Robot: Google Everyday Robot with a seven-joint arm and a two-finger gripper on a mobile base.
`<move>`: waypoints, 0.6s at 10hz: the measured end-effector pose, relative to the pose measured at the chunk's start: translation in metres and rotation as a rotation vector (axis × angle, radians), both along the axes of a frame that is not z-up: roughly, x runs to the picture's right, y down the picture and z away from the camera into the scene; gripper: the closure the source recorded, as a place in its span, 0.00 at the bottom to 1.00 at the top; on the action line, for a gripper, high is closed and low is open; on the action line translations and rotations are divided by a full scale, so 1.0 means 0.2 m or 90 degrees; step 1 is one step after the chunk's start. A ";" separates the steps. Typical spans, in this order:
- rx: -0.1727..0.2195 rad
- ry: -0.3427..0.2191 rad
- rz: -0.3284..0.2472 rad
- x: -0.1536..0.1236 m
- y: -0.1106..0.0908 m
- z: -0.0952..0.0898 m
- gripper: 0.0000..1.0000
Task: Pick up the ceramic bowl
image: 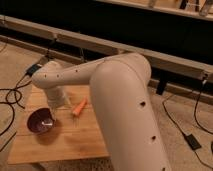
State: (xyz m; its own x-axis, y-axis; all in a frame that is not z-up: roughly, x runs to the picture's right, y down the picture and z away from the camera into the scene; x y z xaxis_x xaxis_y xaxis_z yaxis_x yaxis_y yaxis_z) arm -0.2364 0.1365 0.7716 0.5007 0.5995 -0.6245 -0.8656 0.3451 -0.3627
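The ceramic bowl (42,122) is a dark maroon, round, shallow bowl on the left part of the wooden table (75,142). A small orange carrot-like thing (79,107) lies to its right. My big white arm (120,95) reaches in from the lower right across the table. My gripper (58,101) points down just above and behind the bowl's right rim, between the bowl and the orange thing. It holds nothing that I can see. The arm hides the right half of the table.
Black cables (10,97) trail on the carpet left of the table, with a small blue device (34,68) behind its far left corner. A long dark bench (100,45) runs along the back. A power brick (192,142) lies on the floor at right.
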 end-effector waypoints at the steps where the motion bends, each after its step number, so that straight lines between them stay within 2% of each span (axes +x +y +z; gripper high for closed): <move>1: -0.006 -0.011 -0.009 -0.04 0.01 0.04 0.35; 6: -0.028 -0.031 -0.025 -0.19 0.04 0.20 0.35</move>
